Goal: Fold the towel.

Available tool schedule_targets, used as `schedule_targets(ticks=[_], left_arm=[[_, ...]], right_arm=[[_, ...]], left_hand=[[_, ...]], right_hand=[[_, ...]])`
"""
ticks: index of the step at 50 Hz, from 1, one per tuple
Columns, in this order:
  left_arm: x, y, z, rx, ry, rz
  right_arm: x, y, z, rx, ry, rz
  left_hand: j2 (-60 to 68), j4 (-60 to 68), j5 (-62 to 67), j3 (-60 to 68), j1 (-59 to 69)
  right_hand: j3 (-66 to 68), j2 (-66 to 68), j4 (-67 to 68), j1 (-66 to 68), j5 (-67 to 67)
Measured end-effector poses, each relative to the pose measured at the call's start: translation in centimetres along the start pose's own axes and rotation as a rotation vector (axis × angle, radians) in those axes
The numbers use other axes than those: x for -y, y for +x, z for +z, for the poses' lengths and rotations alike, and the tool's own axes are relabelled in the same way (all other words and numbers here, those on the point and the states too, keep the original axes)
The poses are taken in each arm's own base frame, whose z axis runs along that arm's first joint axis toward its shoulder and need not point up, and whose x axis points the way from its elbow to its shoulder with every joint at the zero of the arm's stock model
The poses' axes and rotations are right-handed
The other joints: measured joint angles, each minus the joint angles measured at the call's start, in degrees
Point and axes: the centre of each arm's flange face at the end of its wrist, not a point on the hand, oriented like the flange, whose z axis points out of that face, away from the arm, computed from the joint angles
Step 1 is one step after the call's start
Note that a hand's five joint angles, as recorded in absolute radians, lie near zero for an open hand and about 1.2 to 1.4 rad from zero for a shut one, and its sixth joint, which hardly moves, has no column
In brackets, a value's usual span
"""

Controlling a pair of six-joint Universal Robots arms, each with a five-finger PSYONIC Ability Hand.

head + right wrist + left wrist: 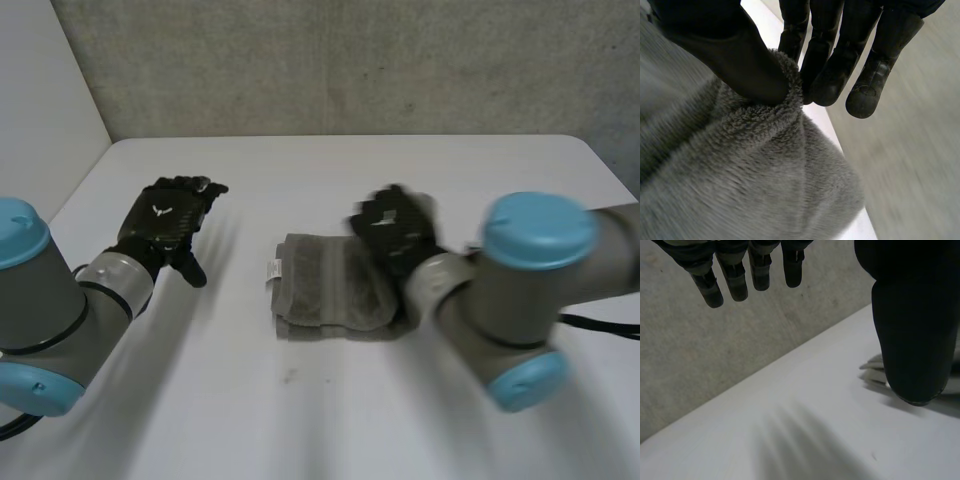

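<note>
Pinching a raised fold of the grey towel (740, 190) with the right hand (740, 65): thumb pressed into the plush edge, fingers (830, 85) drawn narrow against it from the other side, cloth caught between. Under that palm and back behind the thumb, more of the same cloth, thick and bunched.

From the head view, folded into a thick rectangle in the middle of the white desk (300, 420), with the right fingers at its far right part. At the towel's opposite edge, away from those fingers, a small white label (272, 270).

Held wide and straight, holding nothing: the left hand (165, 220), thumb spread apart from its fingers (735, 282), raised above the desk and touching no cloth. Well apart from the towel, with open desk between. Past the left thumb, away from the fingertips, a pale corner of the folded towel lying flat. Beyond the left fingertips, the desk's far edge and a grey wall (715, 350).
</note>
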Motion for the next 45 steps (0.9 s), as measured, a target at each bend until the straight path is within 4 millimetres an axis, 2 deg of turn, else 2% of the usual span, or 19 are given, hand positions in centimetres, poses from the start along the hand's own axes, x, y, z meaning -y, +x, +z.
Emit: schedule_targets(ticks=[3,4,5,9,11,13,15,17,20,22,23,26,28,33,38,45], left_arm=[[1.0,-0.3,0.0,0.010,0.030,0.004],[1.2,-0.3,0.0,0.013,0.035,0.005],[1.6,-0.4,0.1,0.018,0.048,0.004],[3.1,-1.2,0.4,0.056,0.091,-0.032],[3.6,-1.5,0.6,0.073,0.107,-0.056],[4.5,-2.0,0.9,0.098,0.130,-0.107],[5.2,-2.4,1.2,0.115,0.147,-0.156],[5.7,-2.6,1.4,0.123,0.154,-0.191],[6.1,-2.6,1.8,0.121,0.152,-0.234],[6.1,-1.8,2.0,0.100,0.135,-0.253],[6.1,-1.6,2.1,0.093,0.131,-0.256],[5.5,0.5,2.4,0.040,0.088,-0.266],[5.0,1.7,2.4,0.011,0.059,-0.266],[2.3,5.6,2.2,-0.078,-0.047,-0.263],[-0.8,8.9,1.7,-0.147,-0.142,-0.255],[-3.3,10.0,1.9,-0.139,-0.206,-0.242]], right_arm=[[2.7,-5.0,0.5,0.140,0.094,-0.120],[3.0,-5.8,0.5,0.165,0.107,-0.142],[3.4,-7.6,0.5,0.217,0.130,-0.187],[3.9,-11.2,0.3,0.338,0.159,-0.286],[4.0,-11.6,0.3,0.354,0.156,-0.297],[4.5,-11.3,0.4,0.345,0.145,-0.269],[5.2,-9.8,0.6,0.305,0.134,-0.187],[5.8,-8.3,0.6,0.262,0.126,-0.092],[6.2,-5.3,0.5,0.188,0.114,0.084],[5.7,-2.5,0.3,0.117,0.101,0.238],[5.5,-2.0,0.2,0.103,0.099,0.268],[3.8,1.0,-0.1,0.025,0.065,0.440],[2.6,1.9,-0.2,0.003,0.034,0.505],[-0.8,2.2,-0.1,0.000,-0.094,0.628],[-3.4,0.9,0.6,0.037,-0.215,0.694],[-5.3,-0.8,1.6,0.071,-0.286,0.706]], left_hand=[[0.0,0.0,0.0,0.0,0.0],[0.0,0.0,0.0,0.0,0.0],[0.0,0.0,0.0,0.0,0.0],[0.0,-0.1,0.0,0.0,0.0],[0.0,-0.1,0.0,0.0,0.0],[0.0,-0.1,0.0,0.0,0.0],[0.0,-0.1,0.0,0.0,0.0],[0.0,-0.1,0.0,0.0,0.0],[0.0,-0.1,0.0,0.0,0.0],[0.0,-0.1,-0.1,0.0,0.0],[0.0,-0.1,-0.1,0.0,0.0],[0.0,-0.1,-0.1,0.0,0.0],[0.0,-0.1,-0.1,0.0,0.0],[0.0,-0.1,-0.1,0.0,0.0],[0.0,-0.1,-0.1,0.0,0.0],[0.0,-0.1,-0.1,0.0,0.0]], right_hand=[[0.0,0.0,0.0,0.0,0.0],[0.0,0.0,0.0,0.0,0.0],[0.0,0.0,0.0,0.0,0.0],[-0.3,-0.5,-0.3,-0.5,-0.3],[-11.1,-11.1,-11.1,-10.7,-10.4],[-33.0,-33.3,-32.8,-33.6,-33.6],[-52.7,-53.0,-51.5,-51.7,-53.1],[-60.8,-60.3,-60.7,-58.4,-62.3],[-62.8,-61.6,-62.2,-60.7,-63.0],[-62.8,-61.6,-62.2,-60.9,-63.0],[-62.8,-61.6,-62.2,-61.0,-63.0],[-62.8,-61.6,-62.2,-61.0,-63.0],[-62.8,-61.6,-62.2,-61.0,-63.0],[-62.8,-61.6,-62.2,-61.0,-63.0],[-62.8,-61.6,-62.2,-61.0,-63.0],[-62.8,-61.6,-62.2,-61.0,-63.0]])
